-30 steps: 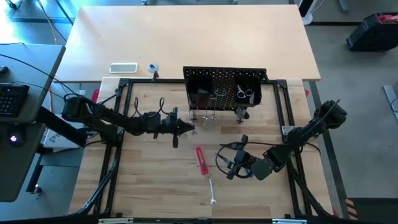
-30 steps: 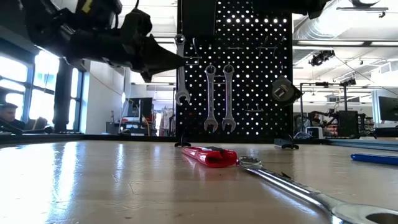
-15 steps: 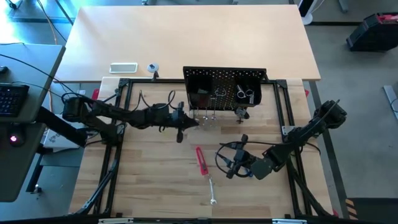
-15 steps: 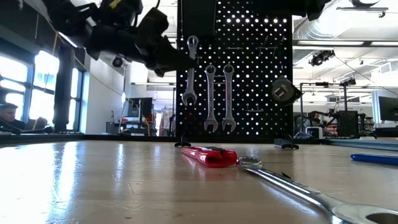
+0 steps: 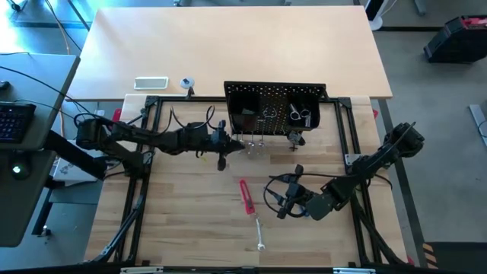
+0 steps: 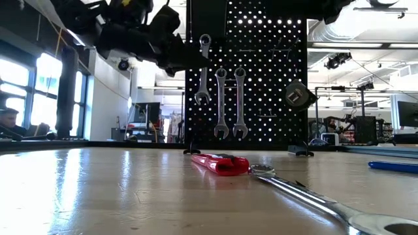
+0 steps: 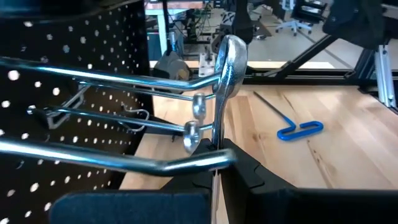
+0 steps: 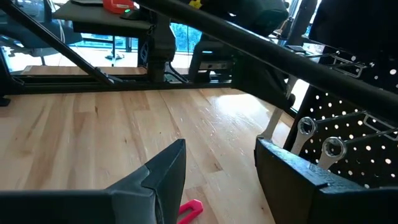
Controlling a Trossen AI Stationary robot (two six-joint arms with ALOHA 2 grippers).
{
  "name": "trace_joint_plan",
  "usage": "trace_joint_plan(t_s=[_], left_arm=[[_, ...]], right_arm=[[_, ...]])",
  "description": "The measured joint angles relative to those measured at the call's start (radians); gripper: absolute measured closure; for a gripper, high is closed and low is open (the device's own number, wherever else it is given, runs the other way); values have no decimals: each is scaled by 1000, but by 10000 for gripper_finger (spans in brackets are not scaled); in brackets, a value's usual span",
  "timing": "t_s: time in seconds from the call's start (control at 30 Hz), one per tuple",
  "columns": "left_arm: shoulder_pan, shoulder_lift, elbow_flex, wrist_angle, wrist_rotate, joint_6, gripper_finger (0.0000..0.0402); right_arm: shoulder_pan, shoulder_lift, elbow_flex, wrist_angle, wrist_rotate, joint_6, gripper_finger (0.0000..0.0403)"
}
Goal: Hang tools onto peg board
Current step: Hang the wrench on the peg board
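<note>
Wrench [image 6: 204, 70] sits clamped in the left gripper [image 5: 234, 146] at the peg board's [image 6: 274, 59] nine o'clock edge, while the right gripper [image 8: 221, 174], at five o'clock, gapes half open.

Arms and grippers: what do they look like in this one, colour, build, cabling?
Both arms are black, slim and jointed, with loose black cables looping beside them. The left gripper tapers to a dark wedge; yellow marking shows near its wrist. The right gripper has two broad, flat, matte dark fingers.
</note>
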Motion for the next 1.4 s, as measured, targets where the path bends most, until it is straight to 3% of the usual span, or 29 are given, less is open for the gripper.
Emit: trace_joint_plan(t_s=[0.7,1.17,1.4], left_arm=[[89,0,1,21,-2,-50,399],[124,0,2,17,-7,-93,338],[124,0,2,-33,-71,-99,294]], right_arm=[[0,0,0,-9,-5,19,217],[0,0,0,-6,-5,23,217],[0,0,0,-6,-5,26,217]])
